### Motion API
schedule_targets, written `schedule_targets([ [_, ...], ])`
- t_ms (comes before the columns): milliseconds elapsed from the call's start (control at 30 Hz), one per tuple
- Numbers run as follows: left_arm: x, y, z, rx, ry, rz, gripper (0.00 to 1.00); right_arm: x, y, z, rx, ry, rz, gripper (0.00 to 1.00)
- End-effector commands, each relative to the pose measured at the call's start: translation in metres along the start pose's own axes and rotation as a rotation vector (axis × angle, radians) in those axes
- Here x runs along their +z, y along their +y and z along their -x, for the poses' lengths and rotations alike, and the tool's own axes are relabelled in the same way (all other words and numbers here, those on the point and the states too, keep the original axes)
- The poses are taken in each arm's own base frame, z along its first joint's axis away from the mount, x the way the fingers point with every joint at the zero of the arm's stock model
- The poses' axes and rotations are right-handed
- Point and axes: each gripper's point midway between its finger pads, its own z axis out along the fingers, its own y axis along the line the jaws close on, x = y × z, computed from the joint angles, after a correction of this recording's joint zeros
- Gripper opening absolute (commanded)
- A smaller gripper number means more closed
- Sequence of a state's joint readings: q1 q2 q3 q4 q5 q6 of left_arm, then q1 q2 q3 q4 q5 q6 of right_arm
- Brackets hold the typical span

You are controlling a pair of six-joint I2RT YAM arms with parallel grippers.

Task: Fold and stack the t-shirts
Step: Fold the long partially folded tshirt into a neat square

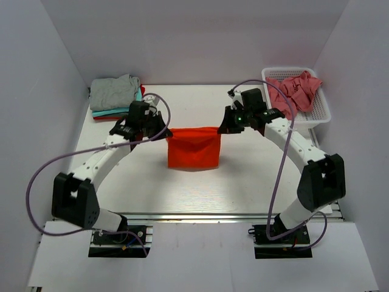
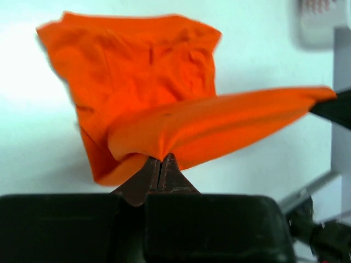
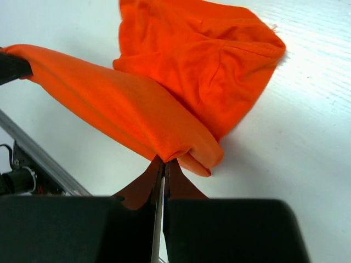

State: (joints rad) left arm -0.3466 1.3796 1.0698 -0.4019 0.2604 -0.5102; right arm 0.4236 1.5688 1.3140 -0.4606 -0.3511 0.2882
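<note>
From above, the orange-red t-shirt [image 1: 193, 149] hangs over the middle of the bench [image 1: 200, 194], its top edge stretched between the left end effector [image 1: 163, 131] and right end effector [image 1: 223, 128]. The left wrist view shows its tips clenched on a bunched corner fold. The right wrist view shows the same on the opposite corner.

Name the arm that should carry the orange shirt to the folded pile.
Left, probably. Both grippers are shut on the orange shirt, but the left gripper sits beside the folded pile at the far left; the right gripper is by the basket.
</note>
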Motion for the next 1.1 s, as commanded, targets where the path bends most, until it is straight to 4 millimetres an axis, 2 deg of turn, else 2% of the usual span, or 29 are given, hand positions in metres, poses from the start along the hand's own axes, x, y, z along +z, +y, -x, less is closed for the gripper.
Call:
schedule_targets([
  [0, 0.011, 0.007, 0.041, -0.013, -0.087, 0.055, 0.00, 0.009, -0.010, 0.024, 0.030, -0.032, -0.002, 0.00],
  [33, 0.020, 0.010, 0.041, -0.006, -0.067, 0.067, 0.00, 0.011, -0.019, 0.027, 0.037, -0.043, -0.045, 0.00],
  [133, 0.030, 0.021, 0.048, -0.013, -0.061, 0.089, 0.00, 0.019, -0.041, 0.036, 0.089, -0.058, -0.114, 0.00],
  [167, 0.037, 0.028, 0.049, -0.023, -0.050, 0.103, 0.00, 0.028, -0.044, 0.035, 0.097, -0.046, -0.115, 0.00],
  [233, 0.044, 0.033, 0.052, -0.031, -0.045, 0.103, 0.00, 0.029, -0.047, 0.049, 0.089, -0.075, -0.106, 0.00],
  [267, 0.048, 0.032, 0.055, -0.029, -0.050, 0.100, 0.00, 0.039, -0.054, 0.046, 0.101, -0.058, -0.114, 0.00],
  [333, 0.060, 0.041, 0.057, -0.046, -0.033, 0.099, 0.00, 0.043, -0.055, 0.057, 0.086, -0.073, -0.100, 0.00],
  [367, 0.063, 0.042, 0.058, -0.047, -0.030, 0.101, 0.00, 0.053, -0.063, 0.054, 0.096, -0.054, -0.104, 0.00],
  [433, 0.072, 0.054, 0.060, -0.064, -0.021, 0.121, 0.00, 0.059, -0.063, 0.060, 0.081, -0.053, -0.078, 0.00],
  [467, 0.074, 0.054, 0.063, -0.063, -0.023, 0.120, 0.00, 0.074, -0.073, 0.051, 0.093, -0.015, -0.088, 0.00],
  [500, 0.076, 0.058, 0.069, -0.069, -0.031, 0.125, 0.00, 0.076, -0.072, 0.057, 0.083, -0.018, -0.080, 0.00],
  [533, 0.084, 0.063, 0.061, -0.078, -0.002, 0.130, 0.00, 0.084, -0.070, 0.057, 0.074, -0.003, -0.055, 0.00],
  [567, 0.088, 0.064, 0.061, -0.078, 0.001, 0.131, 0.00, 0.094, -0.077, 0.052, 0.073, 0.018, -0.054, 0.00],
  [633, 0.093, 0.077, 0.063, -0.096, 0.005, 0.150, 0.00, 0.102, -0.070, 0.065, 0.031, -0.005, 0.005, 0.01],
  [667, 0.100, 0.081, 0.061, -0.100, 0.017, 0.156, 0.04, 0.117, -0.076, 0.063, 0.026, 0.004, 0.012, 0.03],
  [700, 0.100, 0.083, 0.067, -0.104, 0.006, 0.158, 0.23, 0.122, -0.077, 0.064, 0.021, -0.001, 0.028, 0.05],
  [733, 0.098, 0.089, 0.075, -0.108, -0.015, 0.175, 0.45, 0.127, -0.072, 0.086, -0.039, -0.050, 0.059, 0.12],
  [767, 0.100, 0.097, 0.074, -0.110, -0.021, 0.211, 0.73, 0.136, -0.077, 0.086, -0.049, -0.047, 0.056, 0.36],
  [800, 0.096, 0.100, 0.082, -0.115, -0.033, 0.226, 1.00, 0.138, -0.081, 0.091, -0.050, -0.051, 0.044, 0.48],
  [833, 0.095, 0.099, 0.084, -0.115, -0.033, 0.226, 1.00, 0.144, -0.084, 0.091, -0.058, -0.045, 0.040, 0.62],
  [867, 0.093, 0.105, 0.086, -0.107, -0.040, 0.240, 1.00, 0.136, -0.075, 0.108, -0.073, -0.076, 0.048, 0.74],
  [900, 0.091, 0.100, 0.088, -0.105, -0.041, 0.222, 1.00, 0.133, -0.073, 0.112, -0.077, -0.085, 0.050, 0.90],
  [967, 0.086, 0.090, 0.083, -0.087, -0.035, 0.169, 1.00, 0.114, -0.060, 0.122, -0.088, -0.126, 0.047, 0.90],
  [1000, 0.088, 0.094, 0.069, -0.081, -0.006, 0.159, 1.00, 0.119, -0.070, 0.103, -0.073, -0.108, 0.028, 0.90],
  [1033, 0.090, 0.094, 0.063, -0.070, 0.002, 0.139, 1.00, 0.107, -0.061, 0.109, -0.082, -0.137, 0.029, 0.90],
  [1067, 0.091, 0.088, 0.044, -0.042, 0.044, 0.095, 1.00, 0.093, -0.055, 0.120, -0.089, -0.189, 0.031, 0.90],
])
